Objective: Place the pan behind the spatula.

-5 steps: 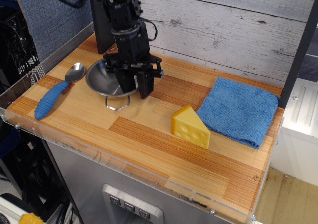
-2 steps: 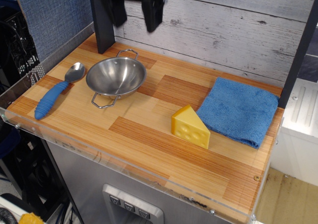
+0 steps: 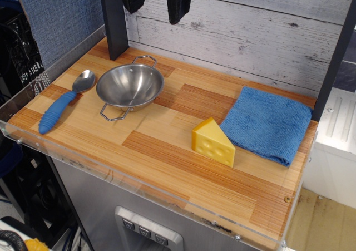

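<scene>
The shiny steel pan [image 3: 129,85] with two wire loop handles sits upright on the wooden table, just right of the spatula's spoon head. The spatula [image 3: 64,103] has a ribbed blue handle and a silver head and lies at the table's left front, pointing toward the back. My gripper [image 3: 156,3] hangs high above the back of the table, well clear of the pan. Its two black fingers [image 3: 179,2] are spread apart and hold nothing. Its upper part is cut off by the frame's top edge.
A yellow cheese wedge [image 3: 212,142] stands right of the middle. A blue cloth [image 3: 268,123] lies at the right. A dark post [image 3: 112,23] stands at the back left, and a grey plank wall [image 3: 256,34] closes the back. A clear rim [image 3: 144,187] runs along the front edge.
The gripper was down at the pan a second ago; it has let go and risen high above it. The pan now rests flat on the table beside the spoon head.
</scene>
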`<state>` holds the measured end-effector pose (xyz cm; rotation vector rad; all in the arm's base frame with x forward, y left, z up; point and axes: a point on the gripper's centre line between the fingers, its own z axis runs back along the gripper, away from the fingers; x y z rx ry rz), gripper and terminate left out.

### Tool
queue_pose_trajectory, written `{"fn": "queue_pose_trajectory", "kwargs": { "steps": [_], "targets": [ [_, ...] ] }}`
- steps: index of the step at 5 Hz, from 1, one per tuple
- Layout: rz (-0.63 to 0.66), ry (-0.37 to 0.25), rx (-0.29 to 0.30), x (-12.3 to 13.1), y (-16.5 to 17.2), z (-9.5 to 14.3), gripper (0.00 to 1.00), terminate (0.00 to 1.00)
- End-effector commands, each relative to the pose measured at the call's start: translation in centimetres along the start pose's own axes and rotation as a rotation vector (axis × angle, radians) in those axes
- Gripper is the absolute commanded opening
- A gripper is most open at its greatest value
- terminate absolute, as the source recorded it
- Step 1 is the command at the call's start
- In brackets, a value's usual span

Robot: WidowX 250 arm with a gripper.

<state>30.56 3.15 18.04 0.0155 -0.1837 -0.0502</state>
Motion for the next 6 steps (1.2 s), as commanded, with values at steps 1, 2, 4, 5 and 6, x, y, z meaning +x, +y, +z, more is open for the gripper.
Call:
{"fn": "queue_pose_trajectory", "kwargs": {
  "steps": [1, 2, 4, 5, 6],
  "targets": [
    [-0.008, -0.014, 0.023, -0.88, 0.04, 1.36, 1.00, 0.00],
    [-0.008, -0.014, 0.023, -0.88, 0.04, 1.36, 1.00, 0.00],
    [-0.008, -0.014, 0.023, -0.88, 0.04, 1.36, 1.00, 0.00],
    [-0.008, -0.014, 0.023, -0.88, 0.04, 1.36, 1.00, 0.00],
    [-0.008, -0.014, 0.023, -0.88, 0.04, 1.36, 1.00, 1.00]
  ]
}}
